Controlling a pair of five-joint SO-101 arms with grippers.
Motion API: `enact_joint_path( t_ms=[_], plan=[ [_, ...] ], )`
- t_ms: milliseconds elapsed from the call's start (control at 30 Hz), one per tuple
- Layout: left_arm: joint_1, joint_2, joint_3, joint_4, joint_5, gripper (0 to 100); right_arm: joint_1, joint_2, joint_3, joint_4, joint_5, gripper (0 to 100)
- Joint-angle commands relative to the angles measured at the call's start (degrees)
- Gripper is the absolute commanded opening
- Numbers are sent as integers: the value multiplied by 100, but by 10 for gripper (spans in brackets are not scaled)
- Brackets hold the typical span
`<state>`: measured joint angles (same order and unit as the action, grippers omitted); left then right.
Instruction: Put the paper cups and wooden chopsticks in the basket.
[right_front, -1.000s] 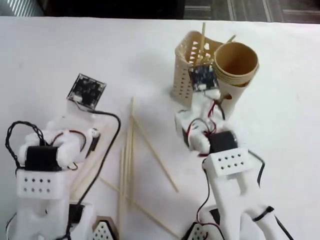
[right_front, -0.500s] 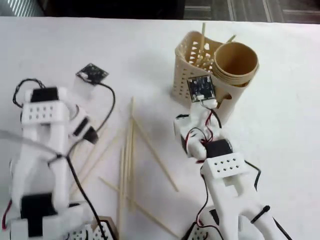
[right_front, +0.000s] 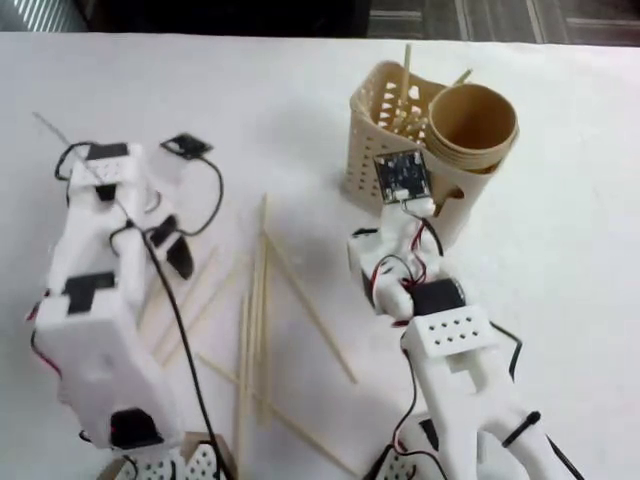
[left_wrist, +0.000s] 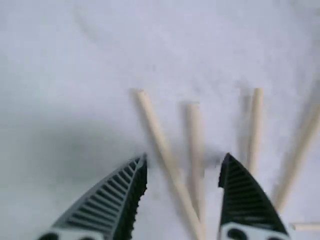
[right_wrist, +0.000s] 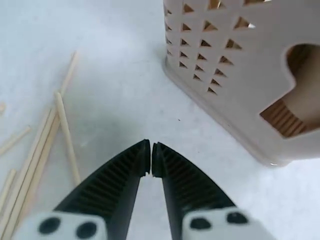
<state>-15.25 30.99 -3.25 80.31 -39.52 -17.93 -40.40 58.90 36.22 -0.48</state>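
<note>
One lattice basket (right_front: 370, 150) stands near the table's (right_front: 560, 270) far edge. It holds a nested stack of paper cups (right_front: 470, 120), perhaps three by the rims, and two upright chopsticks (right_front: 404, 80). About eight loose chopsticks (right_front: 262, 300) lie scattered on the table; overlaps and the left arm (right_front: 95, 300) blur the count. The left gripper (left_wrist: 182, 167) is spread wide, straddling two sticks. The right gripper (right_wrist: 151, 152) is pinched together, empty, beside the basket.

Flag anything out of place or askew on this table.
Loose chopsticks lie scattered and crossed on the table between the arms, not in the basket. A few inside it stick out tilted beside the paper cups.
</note>
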Motion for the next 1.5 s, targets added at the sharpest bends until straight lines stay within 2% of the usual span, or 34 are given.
enact_joint_path(
  t_ms=[0,167,467,567,667,900,1200,1467],
  plan=[
    [4,470,-818,246,158,151,57,-136,-44,-75,0,22],
    [198,1226,-1626,958,132,21,198,-145,-44,-84,0,22],
    [567,1648,-3297,2189,211,21,321,-145,-53,-92,0,22],
    [690,1648,-3886,2224,642,20,321,-145,-53,-154,0,26],
    [875,1543,-4141,2233,782,20,347,-145,-44,-163,0,28],
    [1367,400,-3710,2233,791,20,338,-145,-44,-154,0,28],
    [2273,-2158,-3613,2189,1213,21,435,-189,-44,-127,-18,26],
    [2976,-3284,-4431,1609,1732,21,980,-198,-70,-154,-44,24]
  ],
)
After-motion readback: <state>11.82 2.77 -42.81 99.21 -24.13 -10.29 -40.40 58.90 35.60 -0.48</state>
